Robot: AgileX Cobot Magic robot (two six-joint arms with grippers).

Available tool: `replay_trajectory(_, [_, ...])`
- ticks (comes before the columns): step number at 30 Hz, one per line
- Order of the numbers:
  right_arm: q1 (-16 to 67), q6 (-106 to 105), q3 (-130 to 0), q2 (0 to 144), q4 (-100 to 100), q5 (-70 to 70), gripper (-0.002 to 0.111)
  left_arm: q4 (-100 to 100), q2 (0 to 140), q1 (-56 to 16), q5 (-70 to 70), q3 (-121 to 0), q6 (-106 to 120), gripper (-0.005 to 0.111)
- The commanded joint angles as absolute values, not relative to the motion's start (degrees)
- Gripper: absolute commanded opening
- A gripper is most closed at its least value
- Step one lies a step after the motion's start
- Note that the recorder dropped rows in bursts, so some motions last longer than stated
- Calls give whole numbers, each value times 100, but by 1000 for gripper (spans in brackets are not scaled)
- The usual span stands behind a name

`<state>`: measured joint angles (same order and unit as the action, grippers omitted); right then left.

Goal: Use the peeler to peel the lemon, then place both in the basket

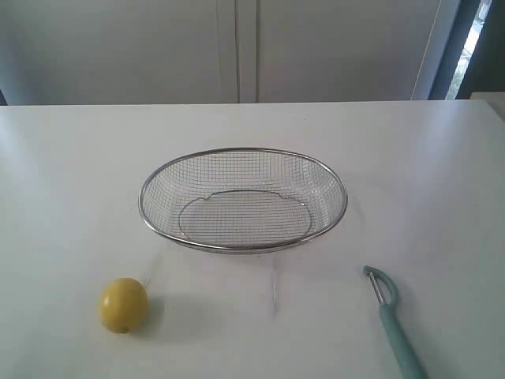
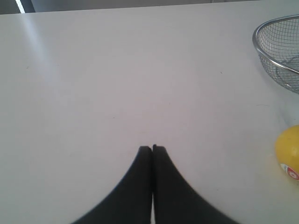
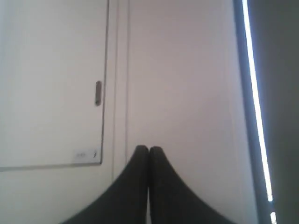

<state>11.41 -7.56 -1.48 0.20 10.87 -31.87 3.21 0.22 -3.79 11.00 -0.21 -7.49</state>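
Basket (image 1: 243,154) mid table (image 1: 71,174), nothing in it. Lemon (image 1: 123,305) front left, peeler (image 1: 393,320) front right. Left gripper (image 2: 152,148) closed, holds nothing. Right gripper (image 3: 149,148) closed, holds nothing.

One desk (image 1: 71,158); on it one lemon (image 1: 123,305), one peeler (image 1: 392,320) and one basket (image 1: 237,247), so three loose things in all; the lemon carries one small sticker (image 2: 293,173); two arms' ends show, one left gripper (image 2: 152,148) and one right gripper (image 3: 149,148), each with two dark jaws; behind, one door handle (image 3: 98,93).
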Motion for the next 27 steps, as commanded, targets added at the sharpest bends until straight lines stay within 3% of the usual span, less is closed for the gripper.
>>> replay_trajectory(1, [1136,-2073,-683,0,2279,-3647,0,348,0,-347,1076,0,-755,0])
replay_trajectory(5, [1136,-2887,-1178,315,2290,-3234,0,348,0,-347,1076,0,-755,0])
replay_trajectory(11, [1136,-4468,-1836,1528,3294,-1217,0,348,0,-347,1076,0,-755,0])
replay_trajectory(27, [1136,-3357,-2853,4912,3851,1532,0,348,0,-347,1076,0,-755,0])
